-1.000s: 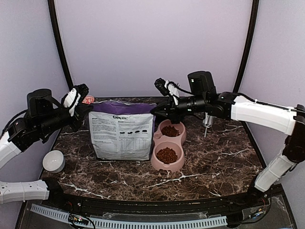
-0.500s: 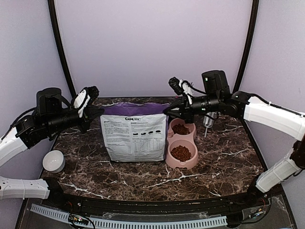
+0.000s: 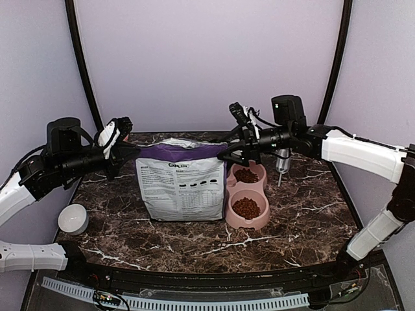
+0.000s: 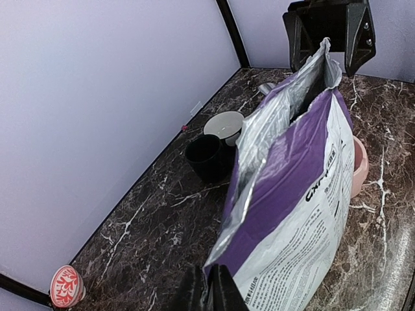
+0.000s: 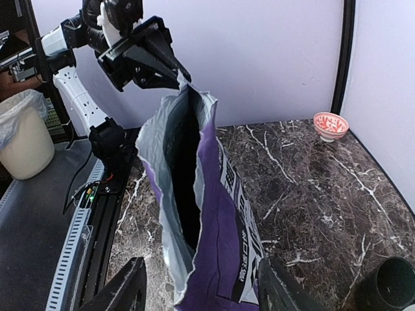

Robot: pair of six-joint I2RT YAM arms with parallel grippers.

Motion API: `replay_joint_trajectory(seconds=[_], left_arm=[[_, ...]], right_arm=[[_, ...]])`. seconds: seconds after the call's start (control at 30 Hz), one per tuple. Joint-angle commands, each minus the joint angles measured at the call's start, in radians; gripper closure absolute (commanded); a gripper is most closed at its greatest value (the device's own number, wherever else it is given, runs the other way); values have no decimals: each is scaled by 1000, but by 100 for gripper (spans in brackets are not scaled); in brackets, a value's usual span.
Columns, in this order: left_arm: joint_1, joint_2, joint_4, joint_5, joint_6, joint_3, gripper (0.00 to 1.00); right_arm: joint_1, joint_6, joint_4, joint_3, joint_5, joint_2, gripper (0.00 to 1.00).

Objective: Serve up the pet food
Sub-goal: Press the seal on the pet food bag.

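Pet food (image 3: 246, 207) in pink bowl (image 3: 261, 220) below parted right pincer (image 3: 227, 154); left pincer (image 3: 134, 153) clamped on bag (image 3: 185, 188).

Plain lilac walls (image 3: 207, 58) rise behind the left gripper (image 3: 131, 153) and the right gripper (image 3: 225, 155), with a black strut (image 3: 81, 65) curving up outboard of each. Beneath both lies a dark brown marble-patterned table (image 3: 305, 214), white-veined and faintly glossy under soft, even light. Beyond the left gripper, off the table's near edge, stands what may be a white lined bin (image 5: 24, 136).
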Motion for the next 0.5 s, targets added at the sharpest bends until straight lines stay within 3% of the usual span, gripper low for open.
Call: replay_joint_trajectory(seconds=[0.0, 0.33, 0.47], left_arm=[[7, -24, 49, 18, 0, 33, 92], [7, -37, 41, -4, -4, 23, 94], [7, -46, 46, -10, -7, 15, 96]], right_arm=[[3, -27, 27, 42, -74, 52, 43], [16, 19, 128, 53, -163, 76, 53], [18, 17, 130, 66, -175, 84, 68]])
